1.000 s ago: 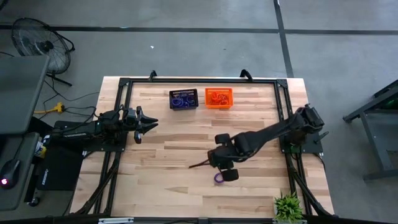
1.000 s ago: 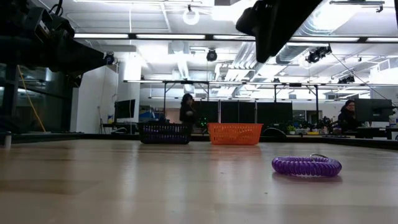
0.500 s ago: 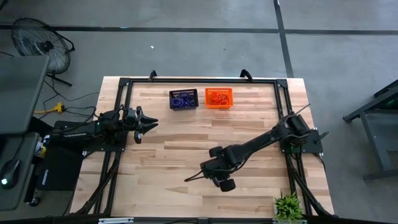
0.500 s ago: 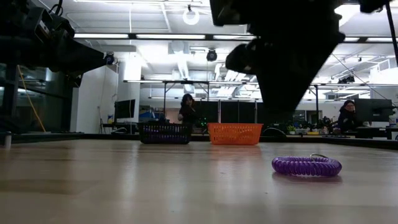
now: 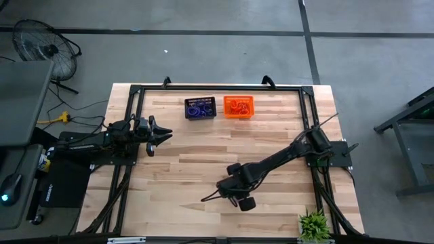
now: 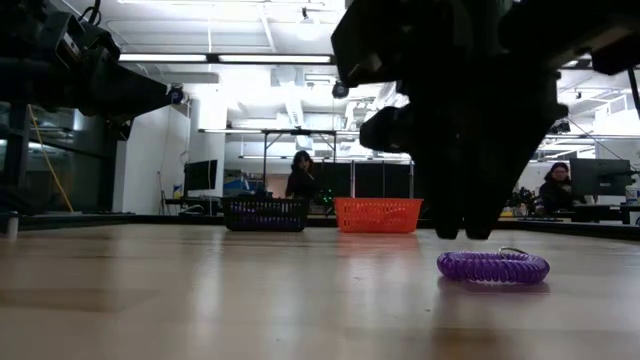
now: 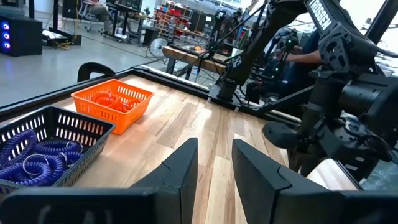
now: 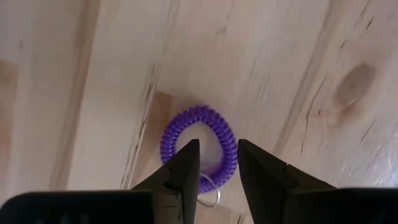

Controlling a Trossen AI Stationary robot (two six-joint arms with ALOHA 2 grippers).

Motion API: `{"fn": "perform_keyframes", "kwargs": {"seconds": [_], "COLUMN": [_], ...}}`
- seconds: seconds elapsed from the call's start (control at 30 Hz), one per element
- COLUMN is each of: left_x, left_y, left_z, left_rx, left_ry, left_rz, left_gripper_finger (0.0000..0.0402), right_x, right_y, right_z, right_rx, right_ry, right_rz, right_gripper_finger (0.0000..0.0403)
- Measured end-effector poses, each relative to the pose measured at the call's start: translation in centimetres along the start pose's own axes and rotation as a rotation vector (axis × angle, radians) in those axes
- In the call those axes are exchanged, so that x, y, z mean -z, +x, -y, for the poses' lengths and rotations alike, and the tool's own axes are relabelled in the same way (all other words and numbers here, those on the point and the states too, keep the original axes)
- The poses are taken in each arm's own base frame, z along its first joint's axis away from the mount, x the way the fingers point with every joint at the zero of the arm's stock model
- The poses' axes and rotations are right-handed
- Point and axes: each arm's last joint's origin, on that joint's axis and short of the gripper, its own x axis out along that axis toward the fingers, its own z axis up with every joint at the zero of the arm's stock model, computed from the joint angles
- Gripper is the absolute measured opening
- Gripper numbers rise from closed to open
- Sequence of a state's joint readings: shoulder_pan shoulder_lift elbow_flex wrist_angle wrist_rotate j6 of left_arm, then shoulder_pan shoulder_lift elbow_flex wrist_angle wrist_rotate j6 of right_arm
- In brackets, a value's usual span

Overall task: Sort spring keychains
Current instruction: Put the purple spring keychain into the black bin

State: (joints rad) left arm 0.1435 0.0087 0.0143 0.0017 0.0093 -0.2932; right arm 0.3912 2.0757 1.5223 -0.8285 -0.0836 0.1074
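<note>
Bare table [image 5: 183, 169] all around the purple spring keychain [image 8: 200, 142], baskets [image 5: 218, 108] well apart at the far edge.

Purple spring keychain [image 8: 200, 144], orange basket [image 5: 238, 107], black basket [image 5: 200, 108], pale wood table [image 5: 190, 169]

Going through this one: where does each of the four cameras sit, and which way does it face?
High view: overhead, straight down; both arms, right gripper near front edge.
Low view: tabletop height, level toward room; right gripper above purple keychain.
Left wrist view: past the left gripper toward black basket and orange basket.
Right wrist view: straight down at the keychain.
Shared: low and right wrist views both show that keychain.
</note>
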Motion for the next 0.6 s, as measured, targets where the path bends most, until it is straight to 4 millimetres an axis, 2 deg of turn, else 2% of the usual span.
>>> {"fn": "perform_keyframes", "kwargs": {"seconds": [0.6], "left_x": [0.0], "left_y": [0.0], "left_z": [0.0], "left_rx": [0.000], "left_ry": [0.000], "left_rz": [0.000], "left_gripper_finger": [0.0099], "right_x": [-0.4], "right_y": [3.2], "right_z": [0.2], "right_rx": [0.020], "right_ry": [0.020], "right_rz": [-0.029], "right_gripper_finger": [0.0097]}}
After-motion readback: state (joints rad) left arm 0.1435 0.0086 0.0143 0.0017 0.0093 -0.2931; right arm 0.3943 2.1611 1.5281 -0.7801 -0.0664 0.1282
